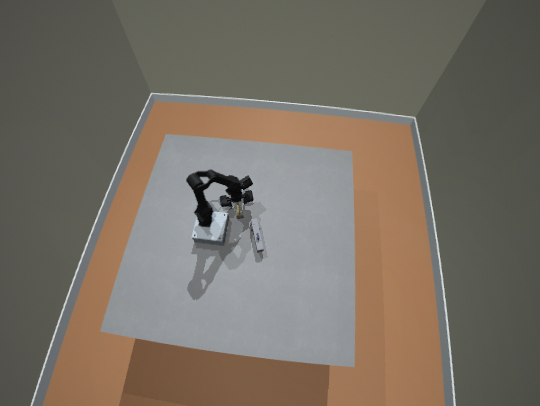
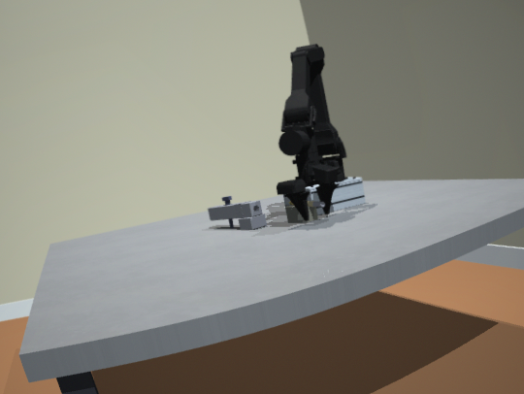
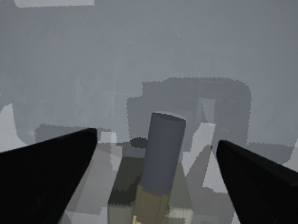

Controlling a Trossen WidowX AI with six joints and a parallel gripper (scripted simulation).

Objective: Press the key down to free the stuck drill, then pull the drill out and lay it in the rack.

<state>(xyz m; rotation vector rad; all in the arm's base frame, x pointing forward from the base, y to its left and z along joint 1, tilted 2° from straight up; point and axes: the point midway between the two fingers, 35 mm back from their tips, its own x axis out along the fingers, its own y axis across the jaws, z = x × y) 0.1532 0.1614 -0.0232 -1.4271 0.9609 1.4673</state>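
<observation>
The drill (image 1: 239,210) (image 3: 163,155), with a grey cylindrical end and a brass-coloured part, lies over the rack (image 2: 293,214) (image 3: 123,186), a small olive-grey block. My gripper (image 1: 238,205) (image 2: 316,216) (image 3: 157,141) is open, with one finger on each side of the drill and a gap to both. The fingertips are low, near the table. The grey holder (image 1: 259,245) (image 2: 222,213) stands apart from the gripper, with an empty-looking hole in its end. The dark blue key (image 1: 257,238) (image 2: 227,199) passes through it, head above and stem below. The drill's lower part is cut off in the wrist view.
The arm's pale base (image 1: 216,232) (image 2: 350,191) stands close to the rack. The grey table (image 1: 300,300) (image 2: 194,272) carries everything, and its front edge shows in the exterior view. Shadows of the arm fall across the table.
</observation>
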